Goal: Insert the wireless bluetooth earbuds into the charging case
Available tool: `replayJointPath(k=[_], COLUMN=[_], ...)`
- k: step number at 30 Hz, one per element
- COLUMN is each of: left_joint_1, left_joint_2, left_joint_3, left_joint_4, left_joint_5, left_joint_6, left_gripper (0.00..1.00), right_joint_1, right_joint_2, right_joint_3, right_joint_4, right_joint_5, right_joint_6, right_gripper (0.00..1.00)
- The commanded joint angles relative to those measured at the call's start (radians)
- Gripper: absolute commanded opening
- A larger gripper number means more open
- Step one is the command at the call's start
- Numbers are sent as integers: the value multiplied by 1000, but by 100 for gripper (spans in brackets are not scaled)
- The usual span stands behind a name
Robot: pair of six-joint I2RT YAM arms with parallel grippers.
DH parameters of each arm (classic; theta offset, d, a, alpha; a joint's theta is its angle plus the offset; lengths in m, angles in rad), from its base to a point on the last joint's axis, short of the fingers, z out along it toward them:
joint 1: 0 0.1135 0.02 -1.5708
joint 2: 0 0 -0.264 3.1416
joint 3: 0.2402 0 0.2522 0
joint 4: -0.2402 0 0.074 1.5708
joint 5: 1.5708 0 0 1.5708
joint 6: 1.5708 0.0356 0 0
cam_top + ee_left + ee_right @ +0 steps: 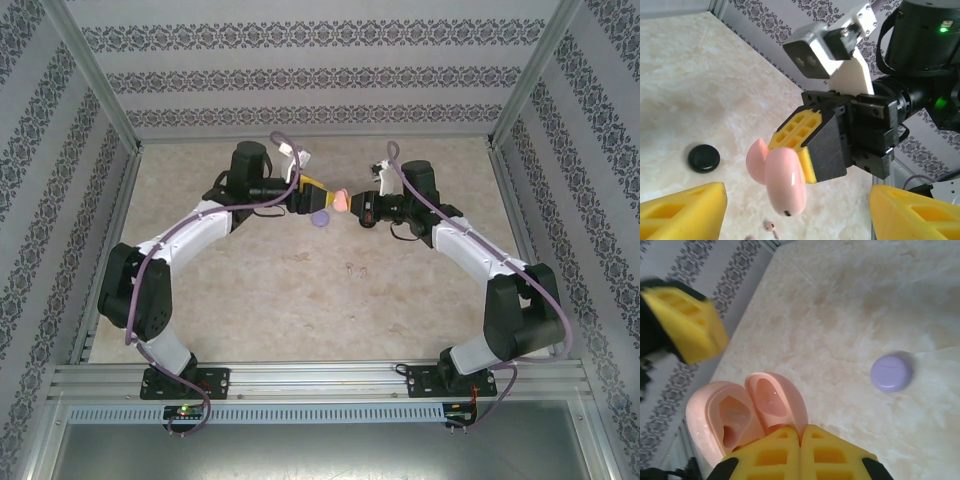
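Beige marbled tabletop [300, 300] spread beneath the left gripper [322, 200], damask-striped wall panels [300, 75] beyond it and on both sides, bare aluminium frame posts [95, 75] at the far corners, slotted aluminium rail [320, 380] well behind it at the near edge.

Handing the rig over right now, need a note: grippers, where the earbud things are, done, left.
Right gripper: shut on the pink case, lid open, held off the table.
Left gripper: open, empty, facing that case.
Pink earbuds: loose on the table, nearer the arm bases.
Purple case and black case: closed, on the table.
Done: pink case picked up and open.
Left: seat pink earbuds; wells look empty.
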Motion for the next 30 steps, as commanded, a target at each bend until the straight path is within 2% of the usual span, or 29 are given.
replayJointPath(k=[1,7,11,24,30], left_joint_1=[13,18,18,16,17], left_joint_2=[27,155,227,317,323], left_joint_3=[123,353,443,476,464], left_joint_4=[-403,-772,-892,-922,-936], left_joint_5=[39,80,99,197,220], left_joint_6=[280,496,566,595,612], left_gripper=[74,71,69,62,54], right_joint_1=[10,19,34,113,125], right_joint_2=[21,38,35,59,78], right_joint_3=[73,119,127,176,189], right_joint_4=[-162,-266,-300,-300,-296], right_joint_5=[68,58,38,60,71], right_joint_6=[-213,-348,-379,-361,-355], right_gripper=[0,0,0,0,0])
